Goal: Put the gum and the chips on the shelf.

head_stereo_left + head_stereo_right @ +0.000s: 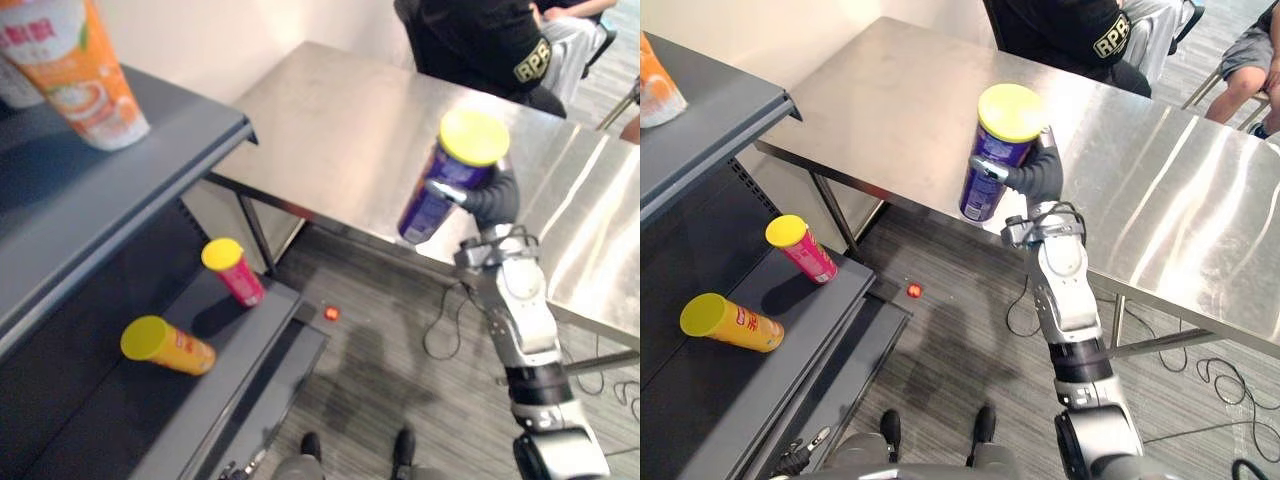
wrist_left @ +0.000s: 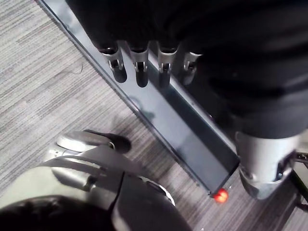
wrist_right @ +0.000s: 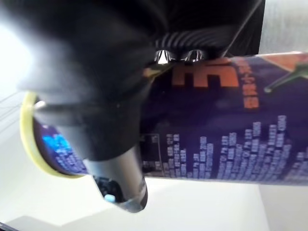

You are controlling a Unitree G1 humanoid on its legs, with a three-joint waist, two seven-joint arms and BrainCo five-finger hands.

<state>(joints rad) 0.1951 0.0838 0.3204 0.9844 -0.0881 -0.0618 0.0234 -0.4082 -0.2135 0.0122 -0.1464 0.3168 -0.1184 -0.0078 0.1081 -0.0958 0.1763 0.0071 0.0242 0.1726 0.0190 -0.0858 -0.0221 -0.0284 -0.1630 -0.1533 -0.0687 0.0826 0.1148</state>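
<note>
Look at the steel table (image 1: 890,110) first. Your right hand (image 1: 1038,175) is up above the table's near edge. Its fingers and thumb are wrapped tight round the purple chips can (image 1: 995,160). The can has a yellow lid. It leans a little, with the lid end up, and it does not touch the table.

Just off the table's left end stands the dark shelf (image 1: 730,120). On its low board, lower than the table top, you can see two tubes with yellow lids. The red tube (image 1: 805,250) is the one nearer the table and it stands tilted. The orange tube (image 1: 735,322) stands upright, farther from the table. (You cannot tell from here if one of them is the gum.) On the shelf's top board sits an orange-and-white pack (image 1: 85,65).

Your left hand (image 2: 139,67) hangs down low over the grey floor, off the table's left end by the foot of the shelf. Its fingers are loose and hold nothing.

A small red dot (image 1: 913,291) lies on the floor below the table's left end. A person in a black top (image 1: 1070,30) sits at the table's far side.
</note>
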